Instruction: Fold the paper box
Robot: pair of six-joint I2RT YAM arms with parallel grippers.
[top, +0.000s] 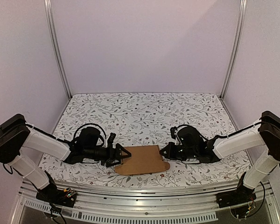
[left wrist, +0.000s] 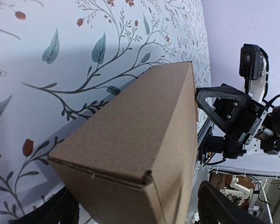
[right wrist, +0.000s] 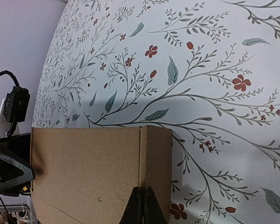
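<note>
Bright, even overhead light — soft shadows, sharp focus, wide-angle edge bending.

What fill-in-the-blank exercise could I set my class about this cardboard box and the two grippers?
1. The paper box lies ____ the two grippers.
2. The left gripper has its jaws ____.
3. The right gripper has its jaws ____.
Missing words: between; open; shut.

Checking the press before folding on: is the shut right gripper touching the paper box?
Cannot tell. In the right wrist view the right gripper overlaps the paper box, but no view shows contact or gap.
</note>
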